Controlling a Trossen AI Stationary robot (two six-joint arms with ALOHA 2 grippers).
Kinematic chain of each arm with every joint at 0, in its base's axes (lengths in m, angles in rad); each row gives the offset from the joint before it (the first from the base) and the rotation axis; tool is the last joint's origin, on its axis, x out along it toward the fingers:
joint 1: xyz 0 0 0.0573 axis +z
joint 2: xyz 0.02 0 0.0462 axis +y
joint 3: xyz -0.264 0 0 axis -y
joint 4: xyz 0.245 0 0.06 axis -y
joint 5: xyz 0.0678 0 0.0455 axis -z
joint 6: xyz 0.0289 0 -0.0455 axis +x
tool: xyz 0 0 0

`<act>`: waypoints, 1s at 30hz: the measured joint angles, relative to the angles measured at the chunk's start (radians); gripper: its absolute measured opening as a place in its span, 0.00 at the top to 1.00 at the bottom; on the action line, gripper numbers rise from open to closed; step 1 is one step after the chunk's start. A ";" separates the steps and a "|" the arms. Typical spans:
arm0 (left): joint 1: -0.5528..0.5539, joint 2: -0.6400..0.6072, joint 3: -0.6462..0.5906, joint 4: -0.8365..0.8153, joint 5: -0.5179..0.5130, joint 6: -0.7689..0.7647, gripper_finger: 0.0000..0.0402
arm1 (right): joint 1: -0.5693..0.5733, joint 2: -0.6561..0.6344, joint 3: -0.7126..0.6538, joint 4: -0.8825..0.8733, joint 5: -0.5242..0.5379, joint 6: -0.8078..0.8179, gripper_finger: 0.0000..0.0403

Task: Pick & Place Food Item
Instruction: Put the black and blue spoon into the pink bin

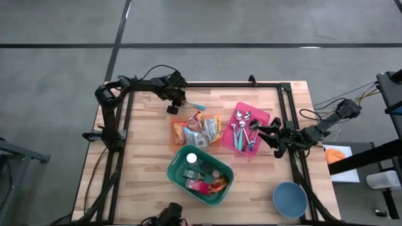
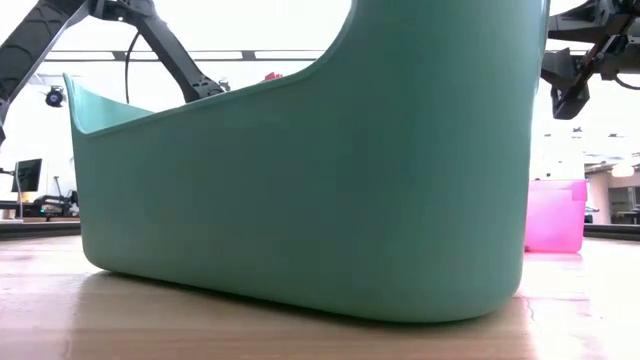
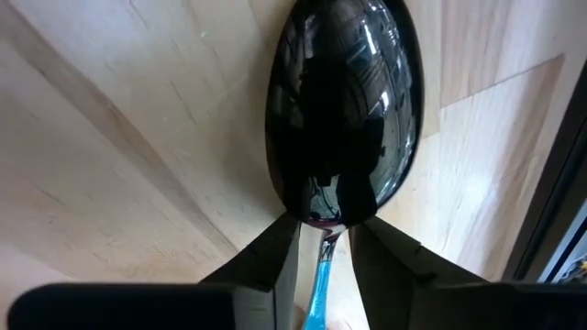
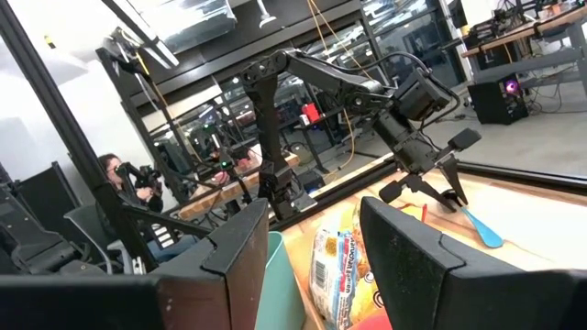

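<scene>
While the left gripper (image 3: 323, 252) stands part open around the spoon's thin neck, that smooth, stiff metal looks light but slippery; the right gripper (image 4: 307, 247) waits open over the pink tray (image 1: 260, 119).

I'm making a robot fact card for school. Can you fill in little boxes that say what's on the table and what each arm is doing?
Table: wooden top
Left gripper: at the far side of the table, fingers around the thin neck of a blue-handled spoon, not clearly clamped
Right gripper: open, holding nothing, beside the pink tray
Pink tray: holds metal spoons
Middle of table: snack packets
Green bin: holds mixed small items
Blue bowl: near right corner
</scene>
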 joint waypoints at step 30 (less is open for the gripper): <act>0.000 -0.008 -0.005 -0.008 0.013 0.081 0.98 | 0.000 0.000 0.000 0.000 0.000 0.000 0.58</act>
